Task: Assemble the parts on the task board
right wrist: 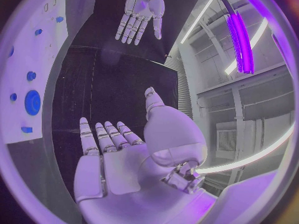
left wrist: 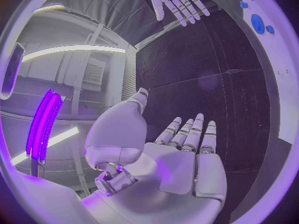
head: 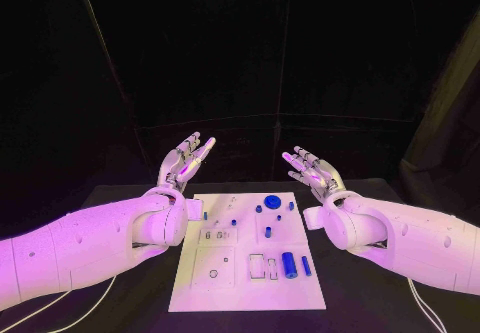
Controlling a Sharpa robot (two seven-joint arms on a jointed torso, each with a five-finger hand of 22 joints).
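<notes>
Left robot hand is up off the black surface, shiny metal fingers spread, holding nothing. Flat white task board sits mid-surface with small blue parts: a round disc near its far edge, a cylinder toward its right edge; tinier bits are hard to make out. Right robot hand is likewise splayed and unladen.

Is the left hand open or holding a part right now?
Open. The left hand is raised beyond the task board, fingers extended and apart, palm bare in its wrist view.
</notes>
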